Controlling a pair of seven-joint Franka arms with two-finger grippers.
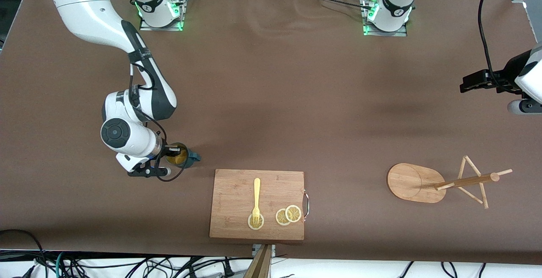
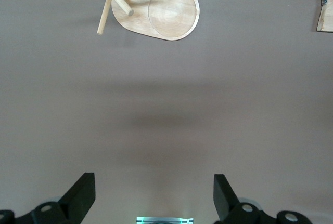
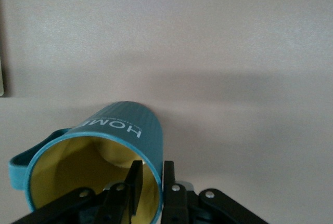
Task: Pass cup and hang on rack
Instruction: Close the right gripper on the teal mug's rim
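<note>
Right hand [image 3: 151, 185] astride empty cup [image 3: 99, 151] rim, lower left; left hand [image 2: 153, 195] spread, cut off at right edge.

We note a board [image 1: 237, 193] on the table [image 1: 271, 100], fork [image 1: 256, 199] on it, tines on one lemon slice [image 1: 255, 222], two overlapping slices [image 1: 288, 215] near its handle [image 1: 306, 204].

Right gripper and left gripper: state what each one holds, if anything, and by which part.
The right gripper holds nothing yet; it straddles the cup's rim wall, one finger inside, one outside. The left gripper is open and holds nothing.
</note>
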